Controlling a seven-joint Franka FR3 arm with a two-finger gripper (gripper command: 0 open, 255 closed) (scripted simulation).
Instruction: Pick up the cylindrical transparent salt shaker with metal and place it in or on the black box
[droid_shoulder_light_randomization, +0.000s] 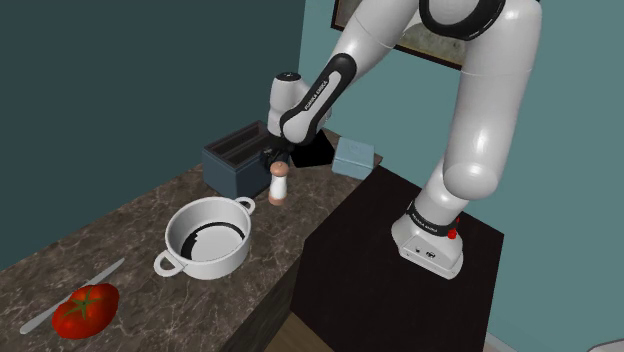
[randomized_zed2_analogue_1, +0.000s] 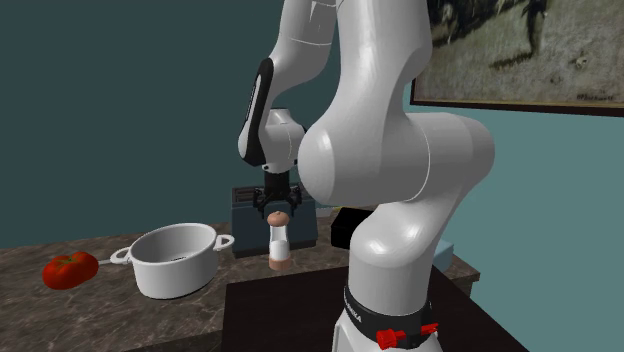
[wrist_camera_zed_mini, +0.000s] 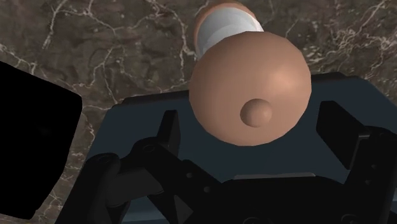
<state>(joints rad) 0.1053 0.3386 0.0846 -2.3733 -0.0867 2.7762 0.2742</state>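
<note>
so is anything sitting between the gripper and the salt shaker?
Nothing visible. The gripper hangs directly above the salt shaker. In the wrist view its open fingers flank the shaker's rounded tan cap without touching it.

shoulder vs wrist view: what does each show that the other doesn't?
Shoulder adds: white pot, tomato, knife, the arm's stand. Wrist adds: the knob atop the salt shaker, with the jaws apart either side of its cap, not touching. Both: the salt shaker standing on the marble counter.
</note>
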